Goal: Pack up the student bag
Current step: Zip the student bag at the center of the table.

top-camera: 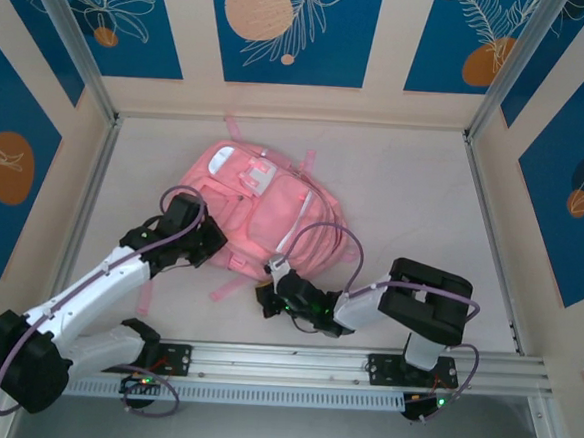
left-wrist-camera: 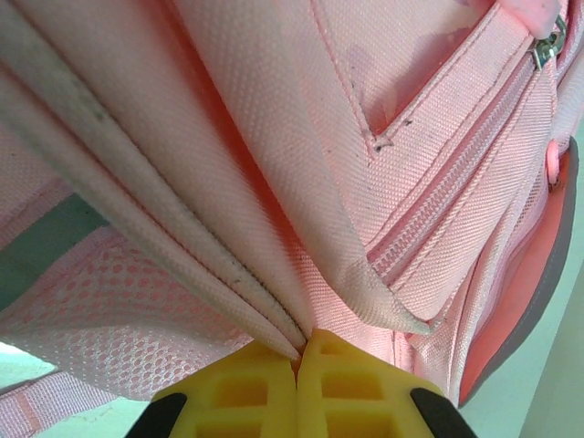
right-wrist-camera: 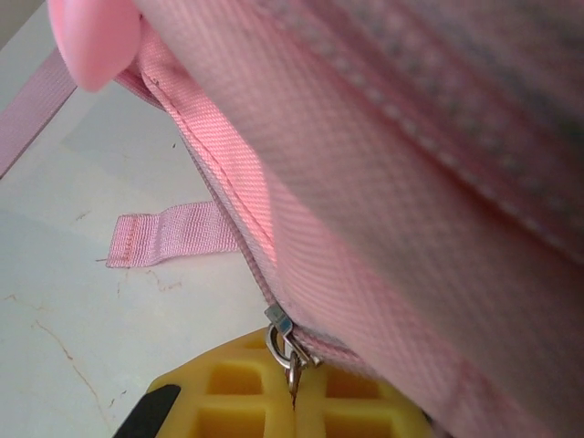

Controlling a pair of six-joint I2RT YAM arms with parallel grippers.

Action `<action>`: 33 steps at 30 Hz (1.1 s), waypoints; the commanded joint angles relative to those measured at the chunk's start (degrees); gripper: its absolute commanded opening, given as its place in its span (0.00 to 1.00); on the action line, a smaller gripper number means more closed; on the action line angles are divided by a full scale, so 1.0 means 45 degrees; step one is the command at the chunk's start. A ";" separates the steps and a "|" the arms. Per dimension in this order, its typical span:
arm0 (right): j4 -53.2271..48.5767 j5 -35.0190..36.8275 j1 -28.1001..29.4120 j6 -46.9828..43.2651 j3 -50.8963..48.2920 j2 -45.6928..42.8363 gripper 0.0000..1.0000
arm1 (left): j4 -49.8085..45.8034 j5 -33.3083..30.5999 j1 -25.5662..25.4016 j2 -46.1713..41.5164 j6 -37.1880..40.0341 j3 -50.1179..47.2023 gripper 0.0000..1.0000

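1. The left gripper is pressed shut, with a fold of the student bag pinched at its 8 o'clock edge.
2. The right gripper is clamped on a metal zipper pull at the bag's 6 o'clock.
3. The bag is laid mid-way across the table.

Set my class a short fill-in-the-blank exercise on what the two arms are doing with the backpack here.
The student bag on the table is ____ in colour.
The left gripper is shut on a fold of the bag's ____.
The right gripper is shut on a zip pull made of ____.
The finger pads of both grippers are ____.
Missing words: pink; fabric; metal; yellow.
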 commanded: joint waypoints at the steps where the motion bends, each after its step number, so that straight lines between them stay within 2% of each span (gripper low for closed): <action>1: -0.0476 0.0695 -0.0245 -0.0043 -0.0532 -0.0427 0.00 | -0.0016 -0.0598 0.0394 -0.0422 0.0366 -0.0077 0.00; 8: -0.0951 0.1079 -0.0362 -0.0319 -0.0722 -0.0893 0.00 | 0.0230 -0.0114 0.0399 -0.0470 0.0069 -0.0426 0.00; 19: -0.2034 0.2487 -0.0411 -0.0131 -0.0993 -0.1539 0.00 | -0.0013 -0.0138 0.0419 -0.0830 0.0144 -0.0489 0.00; 33: -0.2465 0.2592 -0.0850 -0.0064 -0.1786 -0.2697 0.00 | -0.0452 -0.0193 0.0605 -0.1206 0.0444 -0.0440 0.00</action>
